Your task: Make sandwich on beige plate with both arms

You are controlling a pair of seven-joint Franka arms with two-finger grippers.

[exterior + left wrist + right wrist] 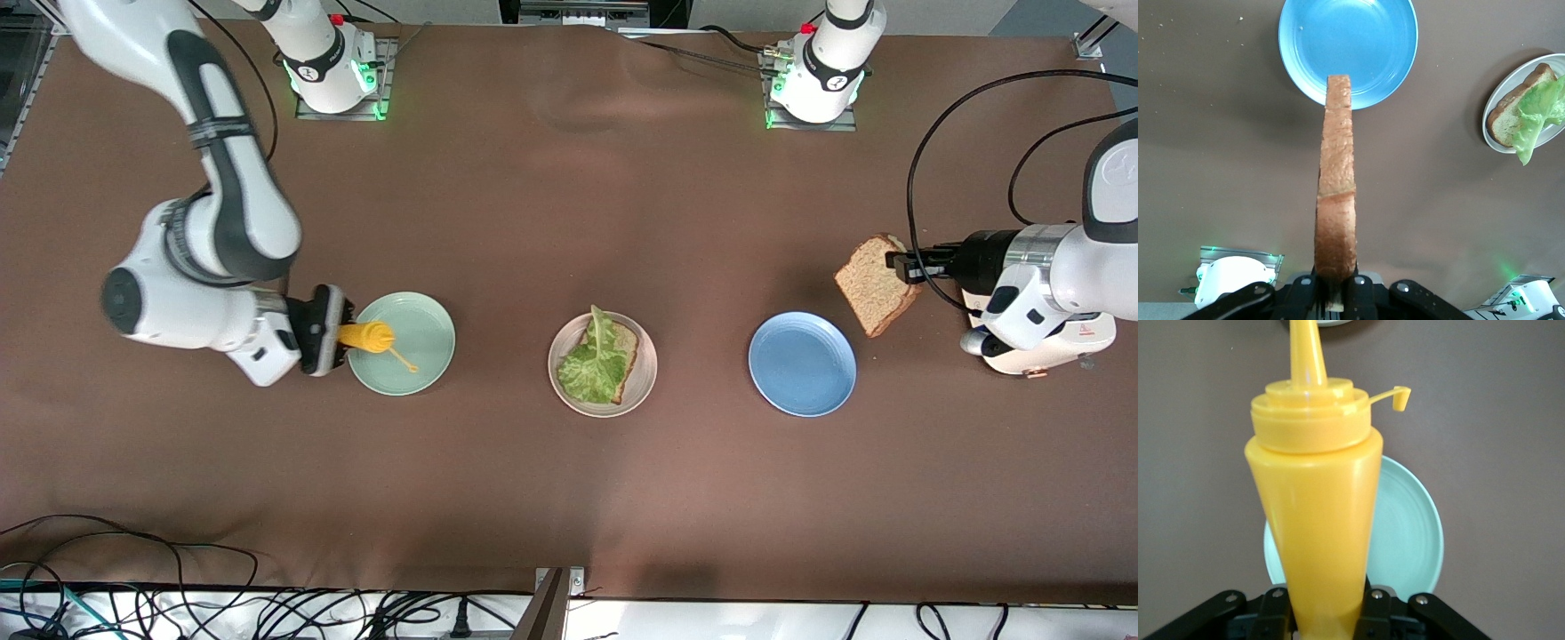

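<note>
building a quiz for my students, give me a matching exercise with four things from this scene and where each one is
Things:
1. yellow plastic squeeze bottle
2. loose brown bread slice
3. ruffled green lettuce leaf
4. round blue plate

Places:
A. on the bread slice on the round beige plate
B. in the left claw
C. bare, toward the left arm's end
D. in the right claw, over the mint-green plate

Pairs: 1-D, 2-B, 3-A, 4-C

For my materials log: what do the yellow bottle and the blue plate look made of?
The yellow bottle in the right claw looks like glossy soft plastic, going by its sheen and moulded cap. The blue plate has a smooth, faintly shiny surface; plastic or glazed ceramic, I cannot tell which.
</note>
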